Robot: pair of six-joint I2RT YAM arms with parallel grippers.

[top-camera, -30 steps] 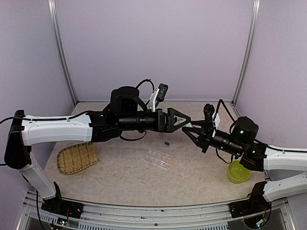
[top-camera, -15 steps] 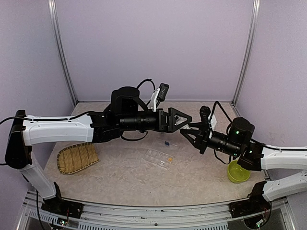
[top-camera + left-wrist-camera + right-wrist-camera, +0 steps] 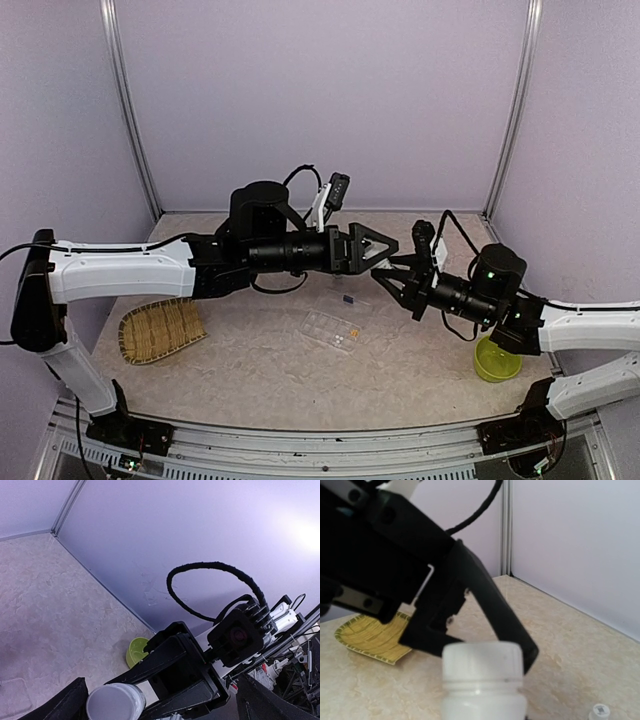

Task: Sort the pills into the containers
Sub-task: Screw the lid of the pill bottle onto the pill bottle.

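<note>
- Nearest the arm bases, the lime-green bowl sits on the bench at the right and the woven tray at the left; neither is where pills belong
- Mid-bench, between them, the containers lie flat as one thin clear box, which looks light and stiff and likely to skid if nudged, so pills are best dropped in from above without touching its walls
- Toward its right end the pills show as orange specks, and one dark speck lies just beyond the box; whether that one rests on the lid or the bench cannot be told
- Such pills look hard, smooth and nearly weightless, so they may roll or flick away; pinching one directly seems chancy, and tipping them from a bottle seems safer
- Above the far side of the box, the right end effector pinches a white bottle, judged from the bottle hanging in the air while the other arm's fingers stand apart
- Facing it, the left end effector is spread wide, with a finger on either side of the cap; contact cannot be told
- Bottle plastic looks rigid and slick, so the cap's rim is the place to grip squarely for twisting
</note>
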